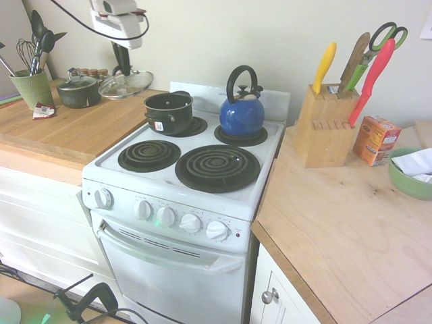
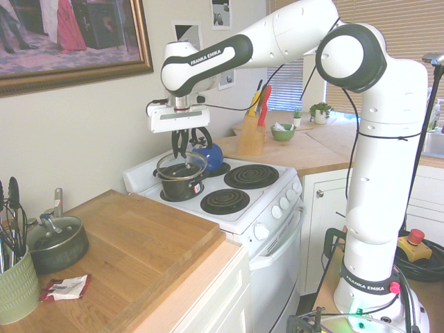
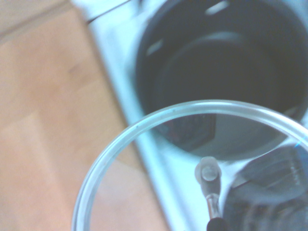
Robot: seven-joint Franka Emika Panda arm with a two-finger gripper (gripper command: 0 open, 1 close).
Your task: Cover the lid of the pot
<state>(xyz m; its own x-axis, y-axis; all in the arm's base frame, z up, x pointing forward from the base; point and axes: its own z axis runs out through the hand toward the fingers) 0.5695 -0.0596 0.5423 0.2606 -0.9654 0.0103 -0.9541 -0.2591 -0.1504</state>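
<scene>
The lid (image 1: 125,84), clear glass with a metal rim, hangs tilted in the air with my gripper (image 1: 121,69) shut on its dark knob. It is held over the seam between the wooden counter and the stove, to the left of the pot (image 1: 169,111) and higher than its rim. The pot is a small black saucepan with a red-and-white label, standing uncovered on the back left burner. From the other side, the lid (image 2: 182,165) hangs under my gripper (image 2: 184,144), just above the pot (image 2: 182,187). The wrist view shows the lid's rim (image 3: 144,120) partly overlapping the pot's mouth (image 3: 216,72).
A blue kettle (image 1: 241,111) stands on the back right burner beside the pot. A dark green lidded pot (image 1: 79,91) and a green utensil holder (image 1: 30,86) sit on the left counter (image 1: 61,135). A knife block (image 1: 325,125) stands on the right counter.
</scene>
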